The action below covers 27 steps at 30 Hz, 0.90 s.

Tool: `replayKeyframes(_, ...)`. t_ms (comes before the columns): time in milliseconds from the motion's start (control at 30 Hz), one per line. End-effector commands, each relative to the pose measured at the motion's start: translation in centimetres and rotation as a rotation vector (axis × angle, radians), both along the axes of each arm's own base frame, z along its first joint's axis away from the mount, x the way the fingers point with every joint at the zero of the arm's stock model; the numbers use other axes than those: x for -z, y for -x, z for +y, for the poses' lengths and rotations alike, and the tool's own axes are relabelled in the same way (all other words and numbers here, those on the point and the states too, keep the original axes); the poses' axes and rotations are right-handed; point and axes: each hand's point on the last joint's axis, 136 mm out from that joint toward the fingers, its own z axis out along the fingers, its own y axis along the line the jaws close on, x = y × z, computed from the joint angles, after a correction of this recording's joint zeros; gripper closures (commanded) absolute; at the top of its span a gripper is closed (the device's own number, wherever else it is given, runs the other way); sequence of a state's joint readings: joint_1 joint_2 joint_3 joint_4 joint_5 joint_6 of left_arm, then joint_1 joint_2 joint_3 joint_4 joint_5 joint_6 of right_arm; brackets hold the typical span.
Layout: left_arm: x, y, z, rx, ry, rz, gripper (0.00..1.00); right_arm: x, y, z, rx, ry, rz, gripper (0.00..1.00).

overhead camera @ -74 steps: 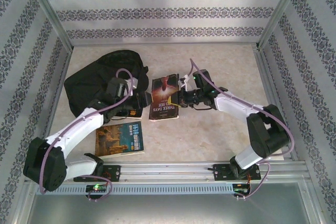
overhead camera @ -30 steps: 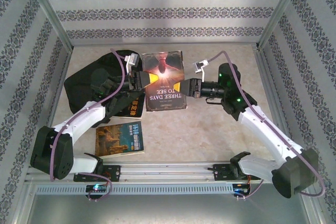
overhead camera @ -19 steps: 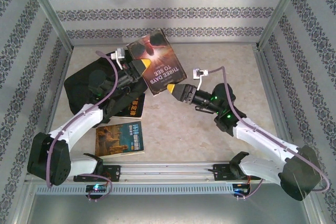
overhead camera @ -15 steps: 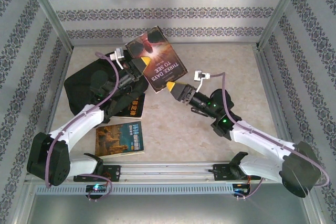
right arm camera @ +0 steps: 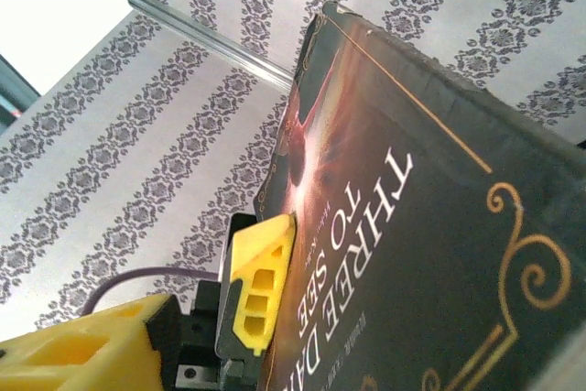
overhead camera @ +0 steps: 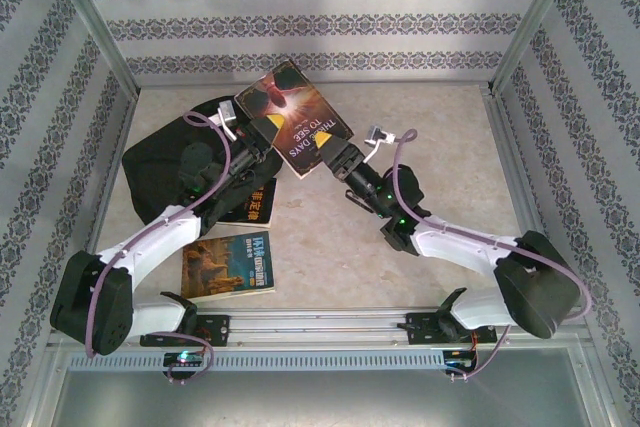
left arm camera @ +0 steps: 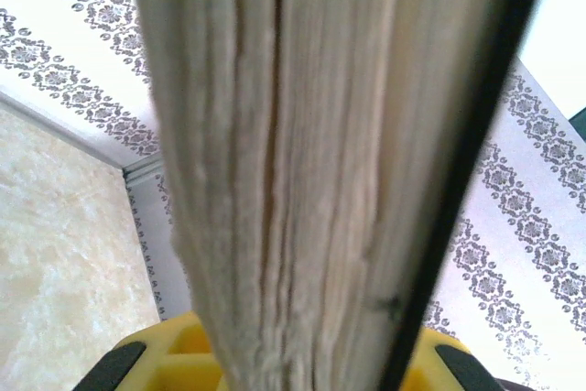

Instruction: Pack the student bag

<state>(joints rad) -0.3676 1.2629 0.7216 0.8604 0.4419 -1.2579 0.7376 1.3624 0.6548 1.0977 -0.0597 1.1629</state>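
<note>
Our left gripper (overhead camera: 264,127) has its fingers clamped on the dark "Three Days to See" book (overhead camera: 297,115), holding it tilted up in the air above the far part of the worktop (overhead camera: 430,127). Our right gripper (overhead camera: 335,154) sits right at the book's lower corner, with its fingers open, but we honestly can't tell if they're closing. The student bag (overhead camera: 160,162) lies by the worktop's left edge, towards the far-left corner.

Damask-striped wallpaper walls (overhead camera: 320,22) enclose a beige marbled tabletop (overhead camera: 430,117).
</note>
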Motion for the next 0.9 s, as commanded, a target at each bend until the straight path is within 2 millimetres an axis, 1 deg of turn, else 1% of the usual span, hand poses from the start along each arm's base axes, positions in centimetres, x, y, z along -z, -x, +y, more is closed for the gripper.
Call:
replayKeyframes(0,-3.4,1.4,0.5,-0.010,0.045,-0.105,1.00,-3.2,0.2,0.3,-0.022,-0.139,-0.048,0.41)
replayKeyframes(67,-3.4,1.4,0.5,-0.010,0.046,-0.104,1.00,-3.4,0.0,0.8,-0.034,-0.152,-0.049,0.44)
replayKeyframes(200,-3.1,1.4,0.4,-0.012,0.040,-0.095,1.00,-3.0,-0.2,1.8,-0.055,-0.150,-0.038,0.53)
replayKeyframes(233,-3.0,1.4,0.3,-0.008,0.038,-0.092,1.00,-2.8,-0.3,1.8,-0.051,-0.152,-0.033,0.56)
replayKeyframes(300,-2.8,1.5,0.2,-0.002,0.032,-0.086,1.00,-2.4,-0.7,1.6,-0.033,-0.153,-0.023,0.67)
replayKeyframes(400,-2.1,1.4,0.0,0.001,0.007,-0.070,1.00,-1.9,-1.0,1.0,-0.001,-0.149,-0.015,0.94)
replayKeyframes(433,-1.6,1.3,-0.1,0.000,-0.009,-0.061,1.00,-1.8,-1.2,0.8,0.005,-0.144,-0.016,1.00)
replayKeyframes(467,-1.2,1.3,0.0,-0.009,-0.033,-0.053,0.99,-1.6,-1.3,0.4,0.015,-0.135,-0.011,1.00)
replayKeyframes(500,-0.4,1.2,0.1,-0.020,-0.071,-0.030,0.92,-1.3,-1.4,-0.1,0.023,-0.124,-0.004,1.00)
replayKeyframes(533,0.4,1.1,0.2,-0.031,-0.112,-0.004,0.82,-1.1,-1.6,-0.7,0.038,-0.111,0.002,1.00)
replayKeyframes(567,1.3,1.0,0.4,-0.042,-0.170,0.028,0.70,-0.5,-1.9,-1.4,0.054,-0.084,0.018,1.00)
replayKeyframes(600,1.9,0.9,0.7,-0.053,-0.245,0.046,0.61,0.4,-2.2,-2.1,0.071,-0.049,0.047,1.00)
replayKeyframes(633,3.0,0.8,1.1,-0.067,-0.327,0.090,0.55,1.1,-2.3,-2.7,0.080,-0.015,0.074,1.00)
replayKeyframes(667,3.8,0.7,1.6,-0.087,-0.424,0.131,0.50,2.2,-2.5,-3.7,0.100,0.039,0.113,1.00)
replayKeyframes(700,4.9,0.7,2.3,-0.109,-0.527,0.176,0.47,3.2,-2.5,-4.6,0.126,0.091,0.141,1.00)
replayKeyframes(767,6.3,0.3,4.0,-0.163,-0.706,0.246,0.44,4.6,-2.1,-6.1,0.166,0.211,0.163,1.00)
replayKeyframes(867,7.8,-0.5,6.3,-0.232,-0.913,0.323,0.38,6.3,-1.1,-7.8,0.196,0.408,0.196,1.00)
